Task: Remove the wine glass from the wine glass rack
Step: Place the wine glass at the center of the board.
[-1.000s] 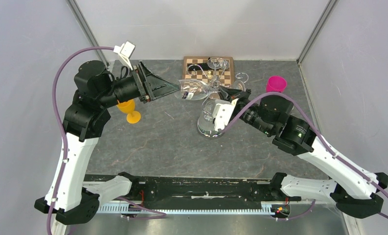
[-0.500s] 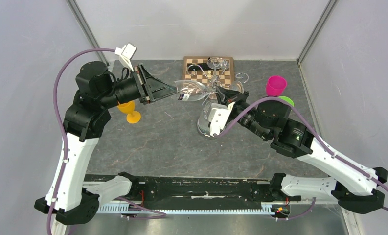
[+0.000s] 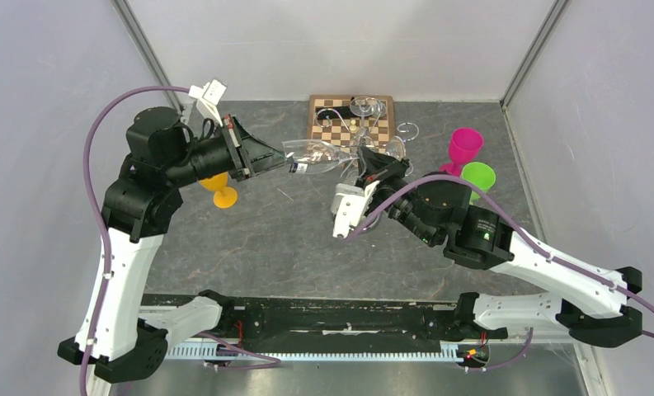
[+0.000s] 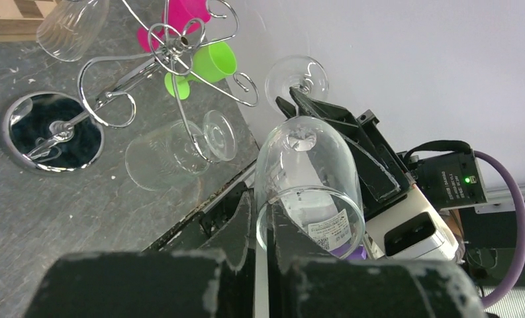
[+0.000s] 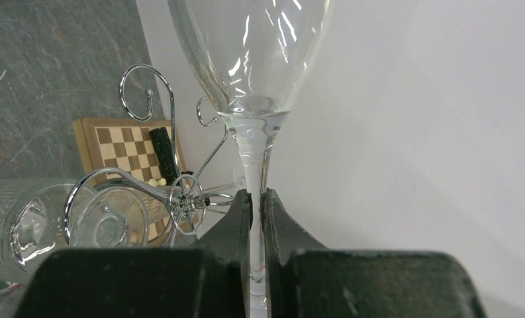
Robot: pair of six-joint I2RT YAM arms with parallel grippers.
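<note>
Wine glass [image 3: 319,155] bowl with white sticker [image 4: 330,232], QR-type code on it, print too small to read. Held sideways in the air above the table [image 3: 249,239], foot just beside the curled hooks of wine glass rack [image 4: 177,45]. Bowl rim pinched between left gripper [image 4: 263,225] fingers; stem clamped between right gripper [image 5: 254,199] fingers. Two more glasses [image 4: 163,156] on rack; wooden chessboard [image 3: 331,111] behind.

My left arm [image 3: 121,272] and right arm [image 3: 554,268] wear white shells, black joints, purple cables [image 4: 521,218]. Left gripper [image 4: 261,222] and right gripper [image 5: 256,202] are matte black (edges scuffed pale).
</note>
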